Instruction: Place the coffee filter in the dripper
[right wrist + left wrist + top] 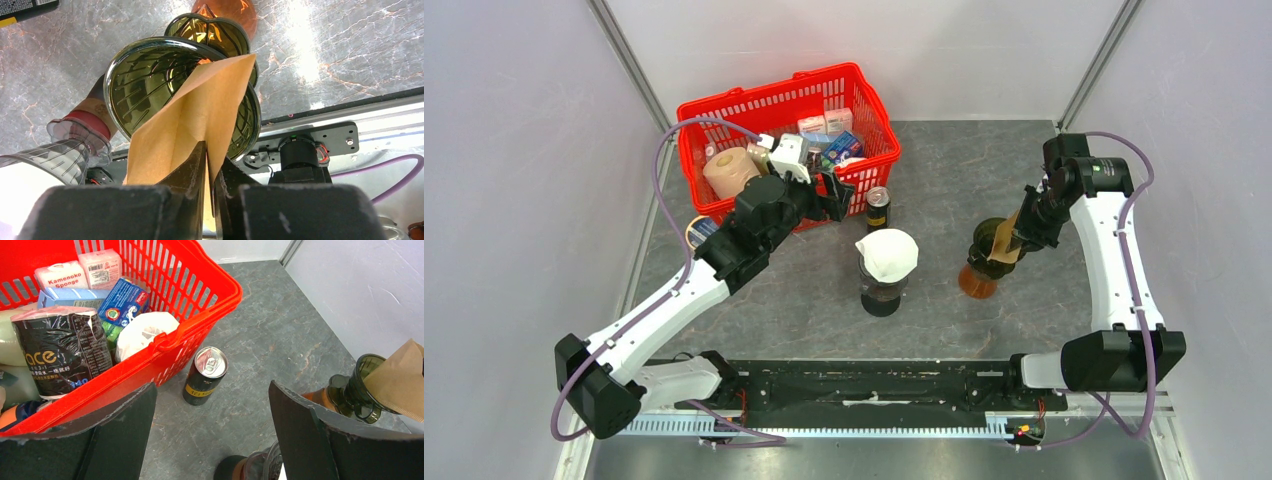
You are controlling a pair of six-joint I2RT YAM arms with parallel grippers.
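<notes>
Filter (200, 105): brown paper, partly in dripper (140, 75), sticking out over its rim.
Right gripper (210, 185): pinching filter's edge, beside dripper.
Left gripper (836, 195): jaws wide, empty, left of dripper.

Desk (944, 170): grey, marbled stone look. Red basket (724, 110) at far left, filled with goods. Black can (205, 376) upright, just beside basket's near right corner, not touching. Dark glass jug (882, 295) mid-desk. Amber jug (977, 283) to its right, apart. Round tin (698, 232) by basket's near left side, half hidden. Black rail (874, 385) along near edge.
</notes>
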